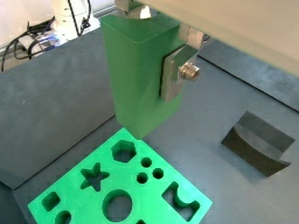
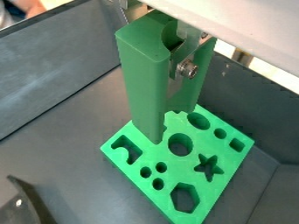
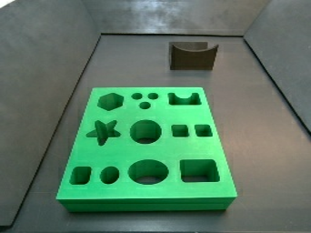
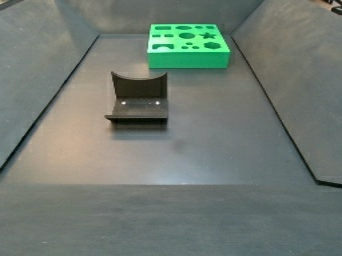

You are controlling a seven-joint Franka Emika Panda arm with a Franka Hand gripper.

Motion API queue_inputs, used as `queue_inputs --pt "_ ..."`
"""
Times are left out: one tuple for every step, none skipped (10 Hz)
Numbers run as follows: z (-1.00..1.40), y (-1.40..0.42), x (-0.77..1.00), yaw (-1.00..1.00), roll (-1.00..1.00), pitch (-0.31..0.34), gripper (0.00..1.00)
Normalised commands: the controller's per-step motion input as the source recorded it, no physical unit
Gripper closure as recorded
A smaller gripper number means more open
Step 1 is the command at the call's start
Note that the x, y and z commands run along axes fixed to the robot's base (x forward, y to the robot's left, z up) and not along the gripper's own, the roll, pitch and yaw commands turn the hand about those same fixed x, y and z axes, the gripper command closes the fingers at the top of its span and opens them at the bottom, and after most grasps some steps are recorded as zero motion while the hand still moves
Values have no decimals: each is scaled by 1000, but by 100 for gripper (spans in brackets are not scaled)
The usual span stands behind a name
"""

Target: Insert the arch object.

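step: approach, arch object picked | gripper (image 1: pixel 146 133) above green board (image 3: pixel 145 196), holds green arch object, jaw opening I cannot tell | dark holder (image 3: pixel 192 55) on floor, well apart from board | next: move over arch cut-out, line up, insert

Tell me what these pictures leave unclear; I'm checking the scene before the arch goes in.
- Gripper, above the green board: the green arch object it holds hides one of its fingertips in both wrist views, so the exact jaw opening is unclear.
- Gripper: outside both side views.
- Dark holder: cut off by the picture edge in a wrist view.
- A round cut-out: partly behind the arch object in a wrist view.
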Motion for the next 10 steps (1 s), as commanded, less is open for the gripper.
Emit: queue_inputs --pt "-983 0 611 -523 180 -11 100" --pt "-991 0 591 -540 187 -6 100" --pt "-989 0 483 -640 186 -10 100" --pt "-920 0 343 -774 167 0 100" --pt "-886 0 286 -826 160 0 100" --pt "-803 0 131 -969 137 0 100" --pt "-780 0 94 -1000 130 0 100" --pt "-786 0 43 -1000 110 0 100" --pt "-800 0 9 -1000 74 0 100" --pt "-803 0 0 -1000 33 0 100"
